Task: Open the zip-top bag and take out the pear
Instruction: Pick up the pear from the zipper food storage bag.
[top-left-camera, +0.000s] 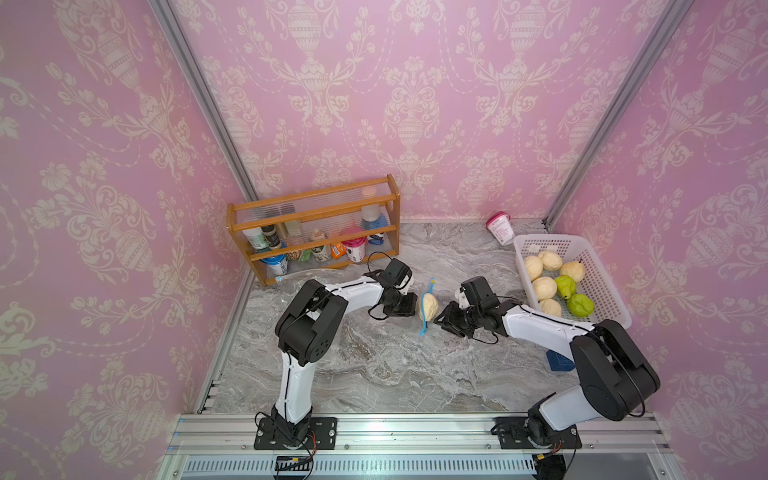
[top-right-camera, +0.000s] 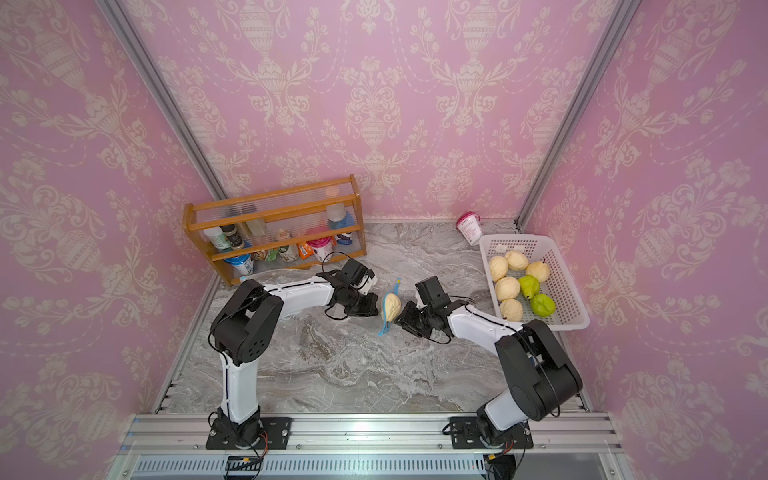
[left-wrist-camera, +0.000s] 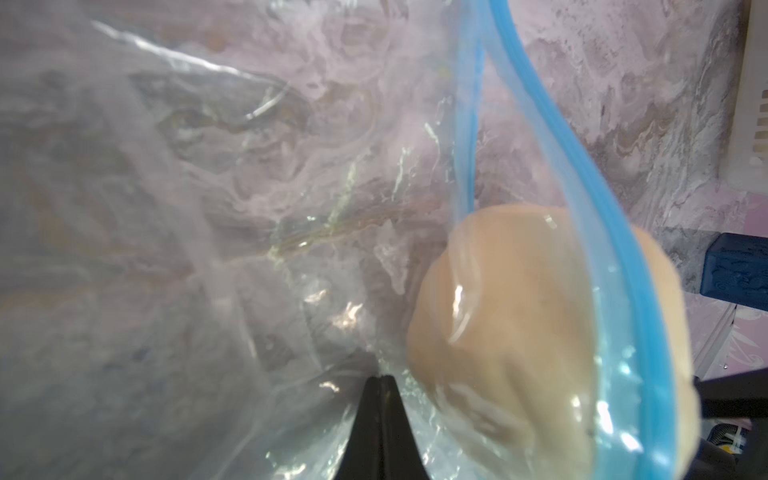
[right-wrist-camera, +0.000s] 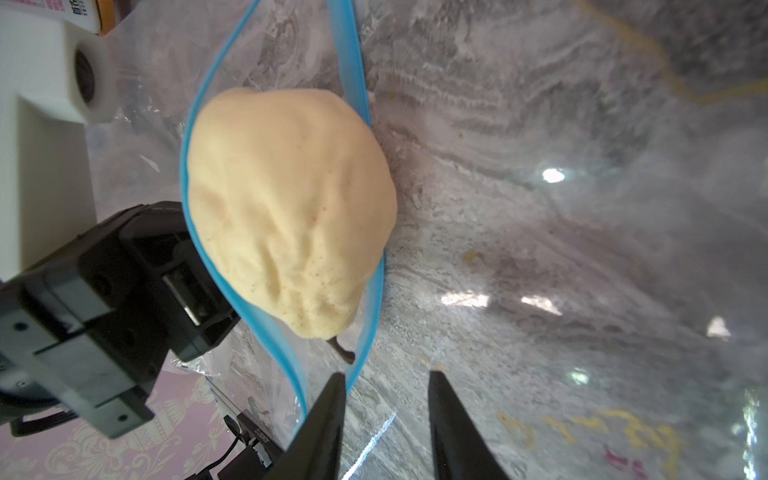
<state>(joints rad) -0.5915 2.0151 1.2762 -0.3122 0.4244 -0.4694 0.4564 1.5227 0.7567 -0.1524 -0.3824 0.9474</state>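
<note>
The clear zip-top bag with its blue zip (top-left-camera: 429, 286) (top-right-camera: 395, 286) lies mid-table. A pale yellow pear (top-left-camera: 430, 306) (top-right-camera: 391, 306) sits in its mouth, ringed by the parted zip (right-wrist-camera: 357, 83) (left-wrist-camera: 582, 199). In the right wrist view the pear (right-wrist-camera: 286, 208) bulges out between the zip strips, stem toward my fingers. My left gripper (top-left-camera: 415, 306) (left-wrist-camera: 381, 379) is shut on the bag's clear film just beside the pear (left-wrist-camera: 519, 332). From the other side, my right gripper (top-left-camera: 438, 320) (right-wrist-camera: 386, 374) stands open, its fingers short of the zip, nothing gripped.
A white basket (top-left-camera: 536, 243) holding several yellow and green pears stands at the right. A wooden rack (top-left-camera: 311, 208) of bottles stands at the back left. A pink-lidded cup (top-left-camera: 500, 226) lies near the back wall. A blue block (top-left-camera: 561, 361) sits by my right arm.
</note>
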